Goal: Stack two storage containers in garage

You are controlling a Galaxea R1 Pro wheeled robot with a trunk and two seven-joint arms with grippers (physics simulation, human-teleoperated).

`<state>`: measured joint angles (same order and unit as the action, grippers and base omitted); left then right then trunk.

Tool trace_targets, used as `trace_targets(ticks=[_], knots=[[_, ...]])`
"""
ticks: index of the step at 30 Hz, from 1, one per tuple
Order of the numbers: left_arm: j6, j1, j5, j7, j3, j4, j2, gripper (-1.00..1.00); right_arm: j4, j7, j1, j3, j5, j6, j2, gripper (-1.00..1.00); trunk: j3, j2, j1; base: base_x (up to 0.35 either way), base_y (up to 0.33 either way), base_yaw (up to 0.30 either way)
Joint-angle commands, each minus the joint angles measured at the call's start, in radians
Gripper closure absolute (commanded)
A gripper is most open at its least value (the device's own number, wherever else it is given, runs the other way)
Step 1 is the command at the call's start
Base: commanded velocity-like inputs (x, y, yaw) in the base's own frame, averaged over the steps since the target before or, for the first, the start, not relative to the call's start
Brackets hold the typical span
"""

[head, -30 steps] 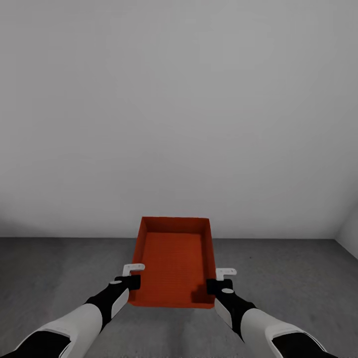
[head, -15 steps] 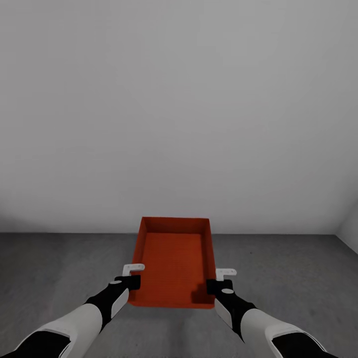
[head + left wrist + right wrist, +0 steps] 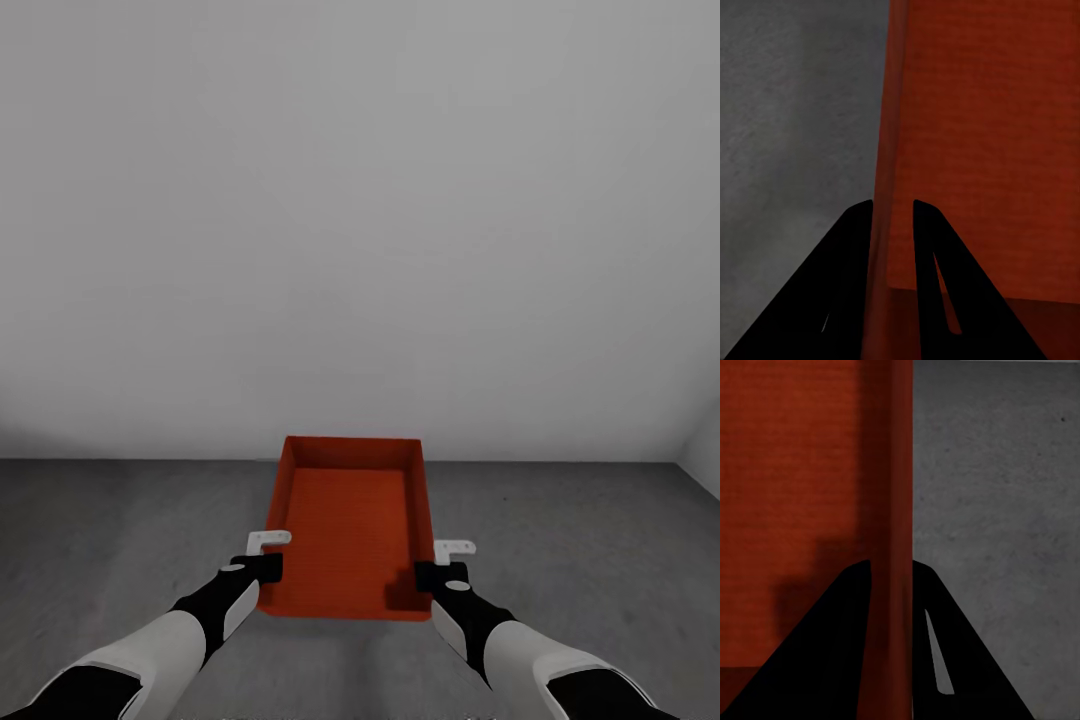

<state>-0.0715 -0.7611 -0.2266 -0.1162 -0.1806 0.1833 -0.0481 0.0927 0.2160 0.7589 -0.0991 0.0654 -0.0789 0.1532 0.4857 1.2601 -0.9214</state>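
Both arms reach forward and a little inward, holding one orange-red storage container [image 3: 350, 530] between them above the dark concrete floor [image 3: 120, 540], in front of a plain grey-white wall [image 3: 360, 220]. The left gripper [image 3: 892, 217] is closed on the container's left side wall, one finger on each side of it. The right gripper [image 3: 891, 577] is closed the same way on the right side wall.
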Motion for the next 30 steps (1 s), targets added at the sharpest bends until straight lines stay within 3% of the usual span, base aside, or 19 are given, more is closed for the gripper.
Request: trace_targets(ticks=[1,30], knots=[[0.012,-0.001,0.012,-0.042,0.036,0.005,0.001,1.0,-0.033,0.008,0.0,0.007,0.014,-0.007,-0.001,1.0,0.006,0.008,-0.004,0.0,0.0,0.0],[0.012,-0.001,0.012,-0.042,0.036,0.005,0.001,1.0,-0.033,0.008,0.0,0.007,0.014,-0.005,-0.001,1.0,0.055,0.015,-0.008,0.0,0.0,0.0]])
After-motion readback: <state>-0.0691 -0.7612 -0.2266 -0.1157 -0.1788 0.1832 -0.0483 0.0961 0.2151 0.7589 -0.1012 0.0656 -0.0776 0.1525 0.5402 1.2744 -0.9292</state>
